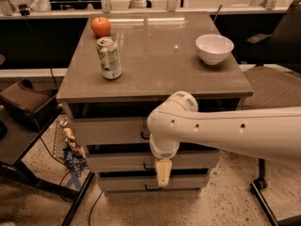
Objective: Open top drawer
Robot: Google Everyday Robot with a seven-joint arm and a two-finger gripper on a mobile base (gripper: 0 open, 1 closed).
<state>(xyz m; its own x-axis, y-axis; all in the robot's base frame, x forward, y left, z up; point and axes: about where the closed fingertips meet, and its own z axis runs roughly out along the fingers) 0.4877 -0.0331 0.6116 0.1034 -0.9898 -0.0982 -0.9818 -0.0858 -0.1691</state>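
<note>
At the far left, a dark brown thing (27, 101) sits on a low black stand, and it is hard to say what it is. Next to it a wire basket (67, 142) hangs by the grey cabinet (160, 74), full of small bits too mixed up to name. On the cabinet's top stand one red apple (101, 26) at the back left and one green and white can (109, 58) just in front of it. Under the top there are three drawers. The top drawer (110, 131) is the highest one, right under the top, with a dark gap above its front. Only the left end of its black handle (144, 136) shows. The big white arm (225, 131) comes in from the right and hides the rest of the handle and the right half of the top drawer and a bit of the middle drawer. The one gripper (163, 172) is the pale yellow tip that hangs down from the arm's round end. It is lower than the top drawer's handle, in front of the middle drawer (117, 162) and the upper part of the bottom drawer (124, 182). It is spread wide, but I cannot tell if it touches anything. On the cabinet's back right sits one white bowl (214, 48). At the far right a dark chair (277, 74) is cut off by the edge.
</note>
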